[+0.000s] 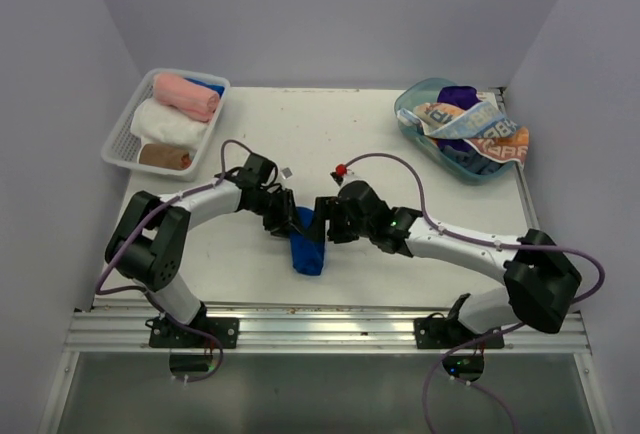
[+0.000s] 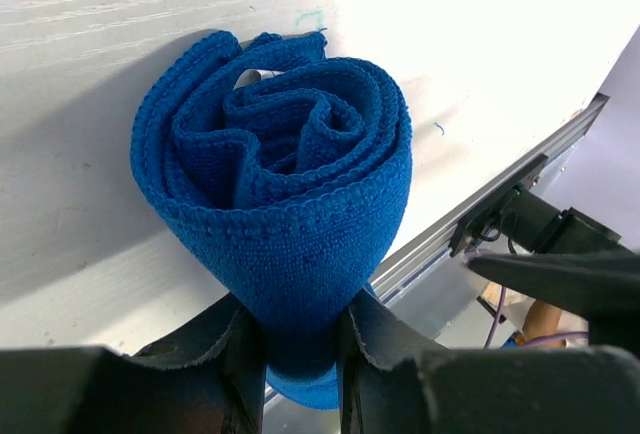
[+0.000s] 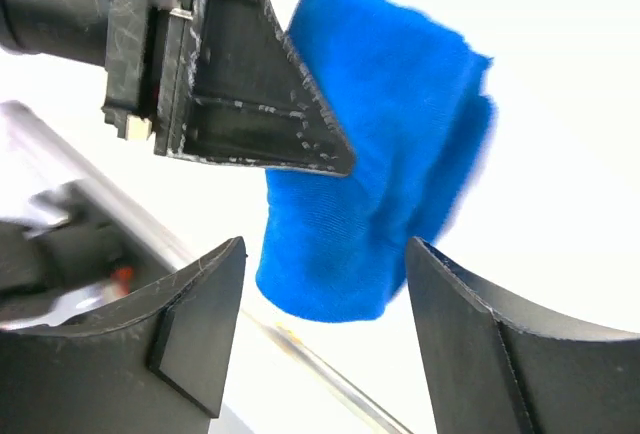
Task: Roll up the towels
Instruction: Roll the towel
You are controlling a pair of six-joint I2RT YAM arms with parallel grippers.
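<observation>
The solid royal-blue terry towel lies at the near middle of the white counter, between your two arms, wound into a loose spiral. Its looped pile looks thick and springy, and the stitched hems stand out as ridges at the open end.

Your left hand is clenched on the roll, squeezing it narrow between the pads. Your right hand is released, its fingers spread just short of the roll and touching nothing I can see.

Hold that left pinch firm, because the soft layers look ready to spring open. Bring the right hand across the whole thickness, not just the outer flap, and close gently before you ease the left.

At the far left, a white mesh basket holds a pink roll, a white roll and a brown roll. At the far right, a clear teal tub holds a rumpled purple cloth and a printed cream-and-orange towel draped over its rim.
</observation>
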